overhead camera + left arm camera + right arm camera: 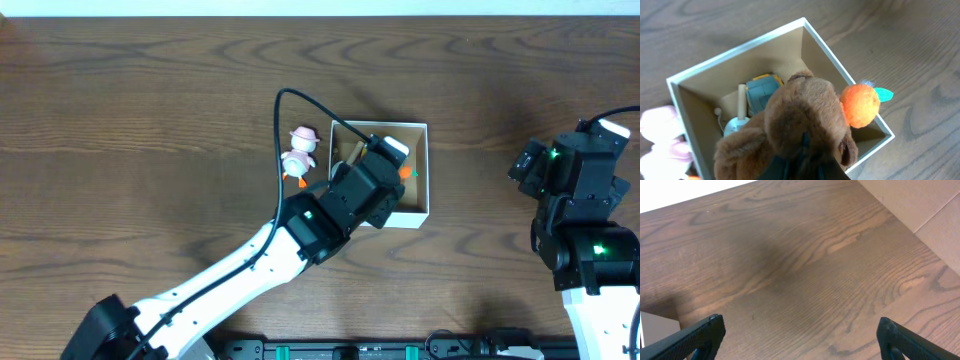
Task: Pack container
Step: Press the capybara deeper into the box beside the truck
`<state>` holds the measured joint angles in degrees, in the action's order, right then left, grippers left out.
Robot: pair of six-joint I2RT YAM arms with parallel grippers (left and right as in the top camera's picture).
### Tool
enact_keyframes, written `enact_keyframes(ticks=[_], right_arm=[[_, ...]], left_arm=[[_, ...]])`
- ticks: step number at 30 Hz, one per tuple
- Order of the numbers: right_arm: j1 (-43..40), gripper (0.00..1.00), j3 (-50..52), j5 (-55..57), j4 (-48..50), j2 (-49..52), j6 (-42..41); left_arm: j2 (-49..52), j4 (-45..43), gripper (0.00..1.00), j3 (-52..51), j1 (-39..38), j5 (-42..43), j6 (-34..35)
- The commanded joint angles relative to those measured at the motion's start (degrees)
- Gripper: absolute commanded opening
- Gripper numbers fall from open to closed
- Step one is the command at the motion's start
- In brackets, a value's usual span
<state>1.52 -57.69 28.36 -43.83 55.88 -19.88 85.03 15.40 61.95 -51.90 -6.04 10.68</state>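
The container [421,131] is a square white box with a tan inside, at the table's middle; it also shows in the left wrist view [735,52]. My left gripper [385,170] hangs over it, shut on a brown plush bear [800,120] that carries an orange ball with a teal leaf [860,104]. The bear hangs just above the box's inside. A blue-and-yellow toy [759,90] and a pale stick-like toy [741,102] lie in the box under it. My right gripper [800,335] is open and empty over bare table at the far right [580,190].
A pink-and-white duck toy [299,152] with orange feet stands just outside the box's left wall; it shows as a pink blur in the left wrist view [660,132]. A black cable [300,97] arcs above the left arm. Bare wood table lies all around.
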Motion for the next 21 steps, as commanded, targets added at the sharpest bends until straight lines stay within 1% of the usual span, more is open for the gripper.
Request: enact_keyframes(ticks=[1, 11, 21], right_arm=[[-0.39, 0.99, -0.48, 0.96, 0.07, 0.13, 0.66], [-0.39, 0.99, -0.48, 0.96, 0.07, 0.13, 0.66], [-0.39, 0.99, -0.48, 0.96, 0.04, 0.13, 0.66]], left_arm=[[0.98, -0.81, 0.06, 0.17, -0.09, 2.05, 1.68], [1.88, -1.81, 0.06, 0.17, -2.36, 2.47, 2.08], [7.23, -6.58, 0.06, 0.17, -3.41, 2.54, 2.01]])
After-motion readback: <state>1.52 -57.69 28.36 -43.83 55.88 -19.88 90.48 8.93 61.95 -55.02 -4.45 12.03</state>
